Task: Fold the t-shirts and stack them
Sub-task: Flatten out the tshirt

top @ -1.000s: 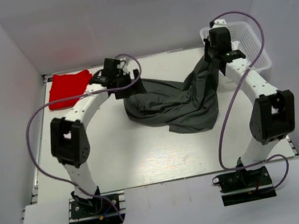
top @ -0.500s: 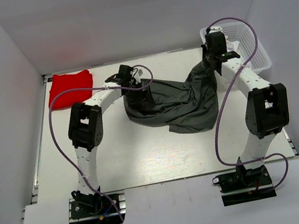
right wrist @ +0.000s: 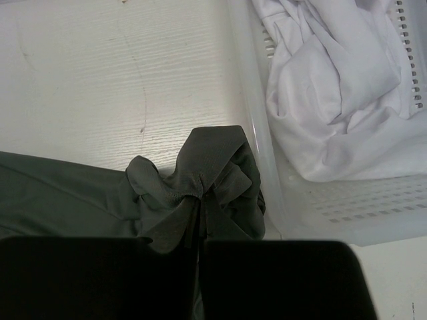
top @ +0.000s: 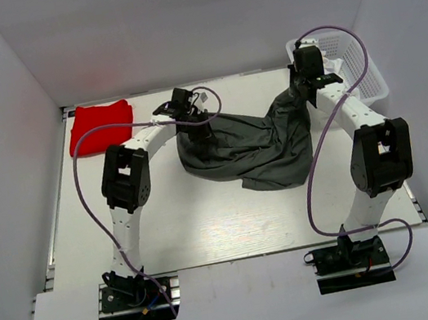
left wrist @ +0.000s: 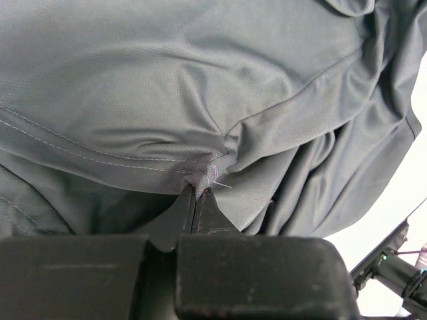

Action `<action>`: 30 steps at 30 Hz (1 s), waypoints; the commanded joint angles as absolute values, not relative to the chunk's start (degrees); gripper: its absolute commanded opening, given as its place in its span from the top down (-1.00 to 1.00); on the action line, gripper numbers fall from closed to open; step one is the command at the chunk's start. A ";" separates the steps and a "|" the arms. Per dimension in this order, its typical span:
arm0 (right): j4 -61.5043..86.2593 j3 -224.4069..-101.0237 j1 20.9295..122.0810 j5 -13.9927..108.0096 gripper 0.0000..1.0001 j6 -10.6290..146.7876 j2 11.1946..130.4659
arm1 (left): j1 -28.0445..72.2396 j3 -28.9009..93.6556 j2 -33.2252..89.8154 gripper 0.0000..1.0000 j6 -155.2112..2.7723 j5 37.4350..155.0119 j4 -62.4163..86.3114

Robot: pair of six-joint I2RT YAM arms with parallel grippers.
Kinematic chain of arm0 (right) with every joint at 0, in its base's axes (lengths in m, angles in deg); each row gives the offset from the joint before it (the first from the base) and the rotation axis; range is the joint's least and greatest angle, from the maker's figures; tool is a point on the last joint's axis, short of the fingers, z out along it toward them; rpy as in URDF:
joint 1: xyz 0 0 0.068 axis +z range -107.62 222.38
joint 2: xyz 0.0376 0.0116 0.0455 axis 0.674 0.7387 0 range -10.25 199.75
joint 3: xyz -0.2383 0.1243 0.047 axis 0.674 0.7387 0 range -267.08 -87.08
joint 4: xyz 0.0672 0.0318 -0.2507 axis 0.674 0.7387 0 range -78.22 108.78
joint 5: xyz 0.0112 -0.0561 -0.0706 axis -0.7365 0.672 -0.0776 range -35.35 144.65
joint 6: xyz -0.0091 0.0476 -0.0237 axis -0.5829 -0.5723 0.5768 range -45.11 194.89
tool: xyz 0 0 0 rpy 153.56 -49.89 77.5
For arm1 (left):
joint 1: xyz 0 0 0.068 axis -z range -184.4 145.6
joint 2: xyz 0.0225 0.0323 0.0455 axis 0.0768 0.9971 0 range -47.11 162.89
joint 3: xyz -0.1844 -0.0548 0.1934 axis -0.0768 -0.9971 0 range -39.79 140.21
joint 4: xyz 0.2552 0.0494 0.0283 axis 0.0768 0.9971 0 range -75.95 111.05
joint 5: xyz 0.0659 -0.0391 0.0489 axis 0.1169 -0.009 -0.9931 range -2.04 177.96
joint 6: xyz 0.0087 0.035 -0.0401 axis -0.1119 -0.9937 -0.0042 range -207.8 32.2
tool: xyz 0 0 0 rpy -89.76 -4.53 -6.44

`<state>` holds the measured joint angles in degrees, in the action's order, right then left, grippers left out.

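A crumpled dark grey t-shirt (top: 249, 149) lies spread across the middle of the table. My left gripper (top: 195, 132) is shut on a pinch of its stitched hem at the shirt's left end; the wrist view shows the hem (left wrist: 120, 157) bunched at my gripper (left wrist: 198, 190). My right gripper (top: 302, 93) is shut on a bunched fold of the same shirt (right wrist: 200, 167) at its right end, right beside the basket, with my gripper (right wrist: 201, 200) closed around the cloth. A folded red t-shirt (top: 100, 127) rests at the back left corner.
A white plastic basket (top: 364, 71) stands at the back right and holds white cloth (right wrist: 333, 87). Its wall (right wrist: 260, 133) is just right of my right gripper. White walls enclose the table on three sides. Purple cables loop over both arms.
My left gripper came down onto the grey shirt's left end and closed on its hem. My right arm came down slightly, still holding the shirt.
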<state>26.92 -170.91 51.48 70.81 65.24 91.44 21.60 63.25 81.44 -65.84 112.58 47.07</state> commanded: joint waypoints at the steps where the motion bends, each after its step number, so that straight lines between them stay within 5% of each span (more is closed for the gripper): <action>1: 26.81 -172.51 51.26 71.79 1.00 65.66 90.47 | 21.79 64.36 77.27 1.00 -66.61 115.38 47.27; 30: 25.84 -172.34 51.08 76.81 1.00 72.17 51.29 | 20.12 67.08 30.68 1.00 -72.32 61.79 54.13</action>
